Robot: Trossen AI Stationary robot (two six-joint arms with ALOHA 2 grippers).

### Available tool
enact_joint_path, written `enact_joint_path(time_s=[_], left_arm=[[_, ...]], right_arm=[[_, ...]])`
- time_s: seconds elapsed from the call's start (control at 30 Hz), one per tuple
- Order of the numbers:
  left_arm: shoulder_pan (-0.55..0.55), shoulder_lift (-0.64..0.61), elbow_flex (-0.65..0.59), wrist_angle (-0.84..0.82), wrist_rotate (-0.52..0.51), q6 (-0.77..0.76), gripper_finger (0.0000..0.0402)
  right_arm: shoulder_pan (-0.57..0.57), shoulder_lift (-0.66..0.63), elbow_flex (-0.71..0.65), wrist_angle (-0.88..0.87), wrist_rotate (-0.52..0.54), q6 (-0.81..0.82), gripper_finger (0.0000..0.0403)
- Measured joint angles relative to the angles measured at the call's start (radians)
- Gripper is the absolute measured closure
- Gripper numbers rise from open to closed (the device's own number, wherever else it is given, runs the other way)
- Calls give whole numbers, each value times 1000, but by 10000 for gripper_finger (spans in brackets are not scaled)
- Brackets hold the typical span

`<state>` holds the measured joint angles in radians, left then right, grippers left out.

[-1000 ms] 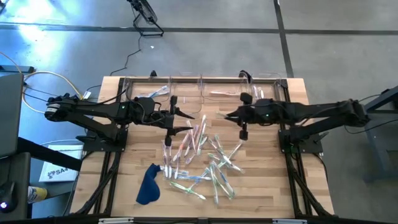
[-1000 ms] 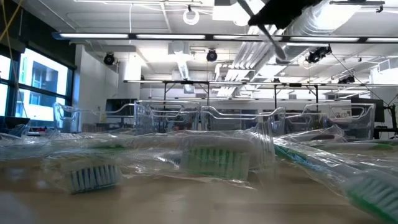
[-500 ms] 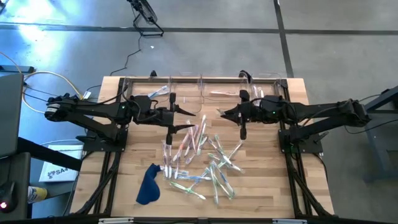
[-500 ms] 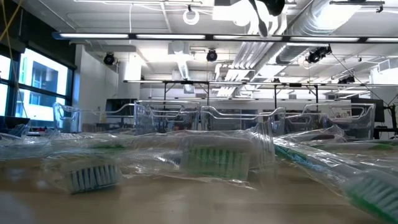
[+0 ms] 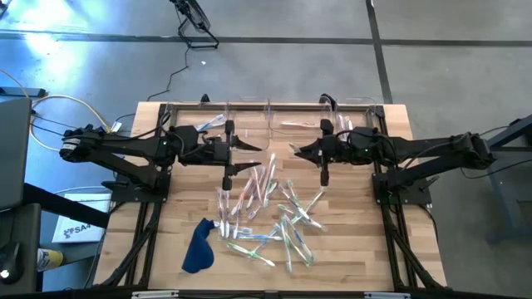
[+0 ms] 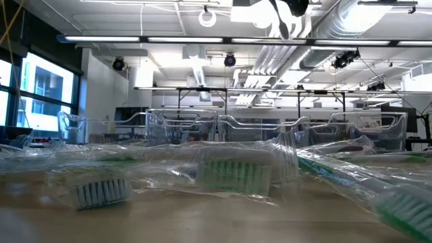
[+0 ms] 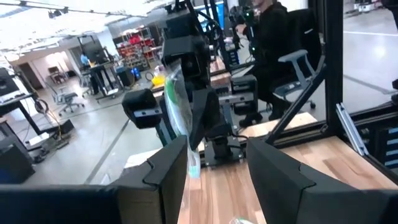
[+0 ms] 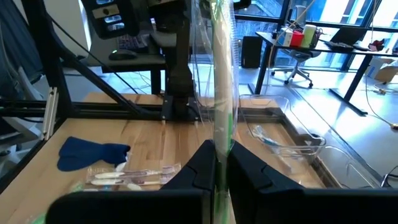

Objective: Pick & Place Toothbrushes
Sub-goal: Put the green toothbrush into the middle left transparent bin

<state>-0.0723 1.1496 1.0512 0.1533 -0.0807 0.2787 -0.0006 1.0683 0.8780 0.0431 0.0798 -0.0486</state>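
Wooden table (image 5: pixel 366 241) crowded at mid-board by the pile of toothbrushes (image 5: pixel 274 212), wrappers overlapping every way. Clear bins (image 5: pixel 249 112) lined up beyond the pile, along its far side. Dark blue cloth (image 5: pixel 198 247) just beside the pile, on its near left.

Left gripper (image 7: pixel 217 168) hovering over the pile's far left edge, fingers standing apart, nothing seen between them. Right gripper (image 8: pixel 221 155) raised over the pile's far right edge, pinched tight on one green toothbrush (image 8: pixel 222 74), held upright by a narrow bite low on its wrapper.

Main risk, by judgement: slipping. Glossy film under a thin pinch, most of the length standing free above the fingers; likely to swing or slide out on a quick move toward the bins, then drop back onto the pile or short of the bin wall.

Second risk: catching. Long free end apt to strike a bin rim if carried too low.

Lesser risk: crowding. Both grippers close over the same far edge of the pile; possible brush between them if moved together.
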Motion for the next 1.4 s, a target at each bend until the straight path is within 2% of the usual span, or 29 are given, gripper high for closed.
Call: enact_joint_path(time_s=[0.3,0.4,0.8,1.13,1.4], left_arm=[[0,18,-1,30,0,-1,240],[0,40,3,76,1,-45,240],[0,90,-1,61,1,-66,240],[0,177,1,270,1,4,240],[61,217,2,313,17,-98,240]], right_arm=[[0,0,0,16,-1,16,388],[0,0,0,24,0,49,388],[0,0,0,29,-2,18,388],[0,0,0,40,-6,18,388],[0,1,0,62,-35,18,388]])
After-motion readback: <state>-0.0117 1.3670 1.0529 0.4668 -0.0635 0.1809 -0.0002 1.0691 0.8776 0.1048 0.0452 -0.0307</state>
